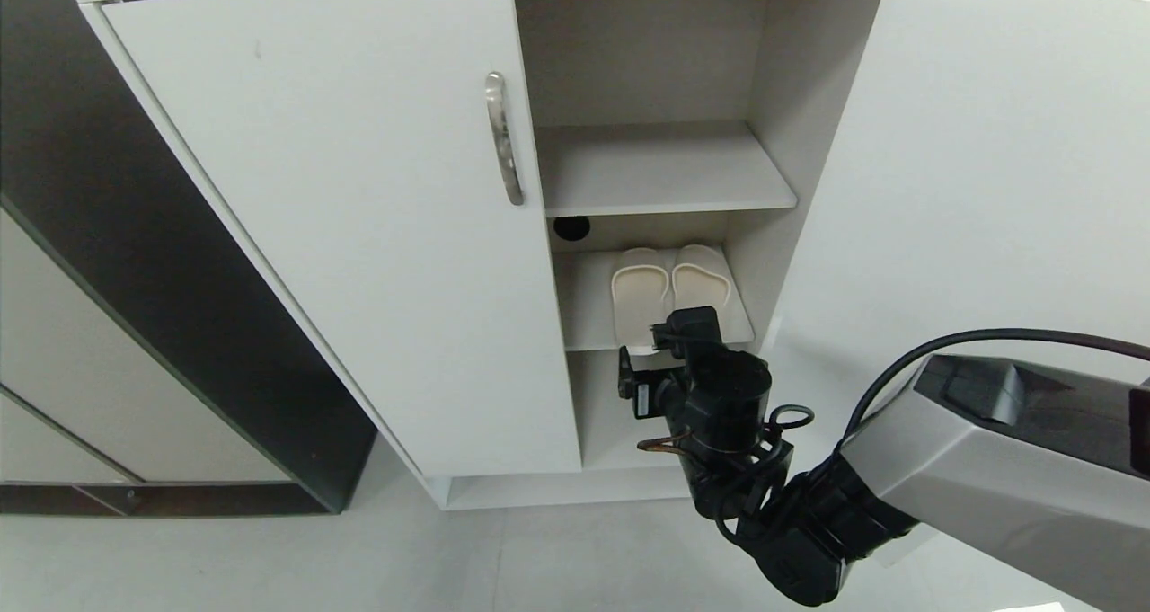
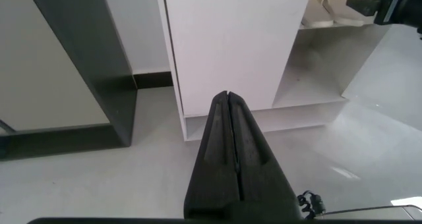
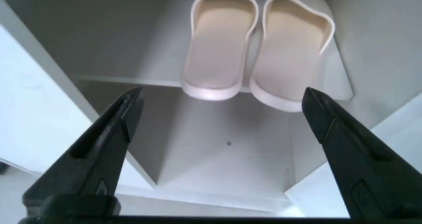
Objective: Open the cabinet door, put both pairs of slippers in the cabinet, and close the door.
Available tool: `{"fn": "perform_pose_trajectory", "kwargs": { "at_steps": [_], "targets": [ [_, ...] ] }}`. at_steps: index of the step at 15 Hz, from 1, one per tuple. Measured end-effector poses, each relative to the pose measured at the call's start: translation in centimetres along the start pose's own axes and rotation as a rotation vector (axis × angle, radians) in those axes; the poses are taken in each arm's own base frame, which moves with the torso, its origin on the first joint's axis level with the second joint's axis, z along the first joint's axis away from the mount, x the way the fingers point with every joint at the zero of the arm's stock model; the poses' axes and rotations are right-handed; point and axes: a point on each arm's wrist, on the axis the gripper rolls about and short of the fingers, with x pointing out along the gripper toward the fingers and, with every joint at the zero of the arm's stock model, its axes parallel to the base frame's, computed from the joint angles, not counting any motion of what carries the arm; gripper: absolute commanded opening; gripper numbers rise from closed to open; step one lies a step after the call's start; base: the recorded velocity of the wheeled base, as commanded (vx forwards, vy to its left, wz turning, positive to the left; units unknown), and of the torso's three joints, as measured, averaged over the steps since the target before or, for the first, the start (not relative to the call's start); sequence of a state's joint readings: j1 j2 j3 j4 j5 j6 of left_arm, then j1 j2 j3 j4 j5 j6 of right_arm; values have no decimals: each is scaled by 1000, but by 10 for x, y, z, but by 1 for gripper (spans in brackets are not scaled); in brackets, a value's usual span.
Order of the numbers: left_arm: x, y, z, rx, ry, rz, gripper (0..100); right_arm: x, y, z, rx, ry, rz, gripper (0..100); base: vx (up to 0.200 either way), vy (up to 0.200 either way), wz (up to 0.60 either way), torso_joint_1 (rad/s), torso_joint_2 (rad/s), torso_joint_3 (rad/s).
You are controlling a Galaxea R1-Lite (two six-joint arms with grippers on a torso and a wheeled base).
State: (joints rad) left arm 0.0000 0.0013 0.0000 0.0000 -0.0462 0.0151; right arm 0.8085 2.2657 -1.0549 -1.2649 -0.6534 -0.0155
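Head view down onto cabinet [image 1: 341, 235]; right wrist close, left wrist seemingly farther, slippers [image 3: 217, 46] shared by all

Dark upright panel [image 1: 135, 235] at far left, standing on pale grey floor [image 1: 269, 558]; lighter panel [image 1: 45, 351] beside it.

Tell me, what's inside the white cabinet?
A pair of cream slippers lies side by side on the middle shelf. The shut left door covers the other half, so what's there is hidden.
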Motion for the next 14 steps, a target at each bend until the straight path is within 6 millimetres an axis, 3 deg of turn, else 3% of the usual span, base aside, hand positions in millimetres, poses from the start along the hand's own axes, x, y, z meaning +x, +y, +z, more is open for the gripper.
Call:
{"fn": "perform_pose_trajectory", "kwargs": {
  "at_steps": [7,14],
  "targets": [
    [0,0,0,0,0,0,0,-6,-1,1,-8,10,12,100,0,0,0,2,3,185],
    [0,0,0,-3,0,1,0,-52,-7,19,-50,73,233,100,0,0,0,2,2,162]
  ]
}}
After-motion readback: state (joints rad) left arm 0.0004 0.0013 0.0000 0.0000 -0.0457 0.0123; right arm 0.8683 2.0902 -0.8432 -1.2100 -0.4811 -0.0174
